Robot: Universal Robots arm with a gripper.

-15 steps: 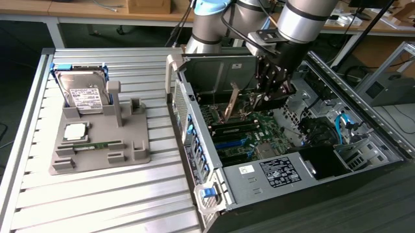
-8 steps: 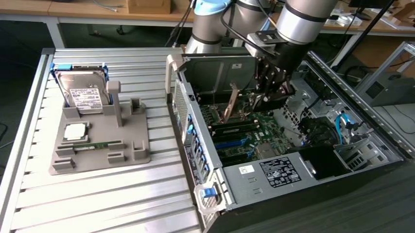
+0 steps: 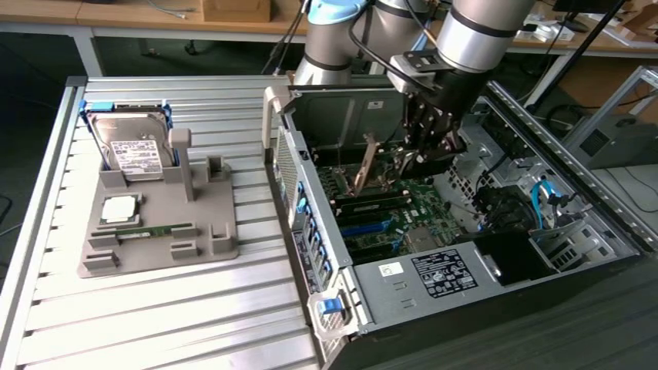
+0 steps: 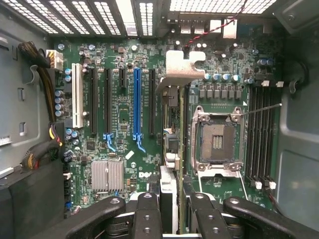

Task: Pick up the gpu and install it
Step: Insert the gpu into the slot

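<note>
One arm reaches down into the open case (image 3: 575,254), and its gripper (image 3: 427,150) has the jaws partly closed on the gpu (image 3: 365,166), pinching the thin card between them. In the exterior view the gpu hangs edge-down above the motherboard (image 3: 396,220), its long axis tilted, the upper end leaning toward that view's right. In the wrist view the gpu (image 4: 172,149) is seen edge-on, its long axis running parallel to the expansion slots, with the pale bracket (image 4: 182,67) at the end toward the case's vented rear wall. It hangs between the black slot (image 4: 151,102) next to the blue slot (image 4: 137,102) and the empty CPU socket (image 4: 218,142).

On the desk (image 3: 175,308), at the exterior view's left, a grey tray (image 3: 154,223) holds a hard drive (image 3: 132,146) standing upright, a CPU chip (image 3: 120,208) and a green memory stick (image 3: 144,231) lying flat.
</note>
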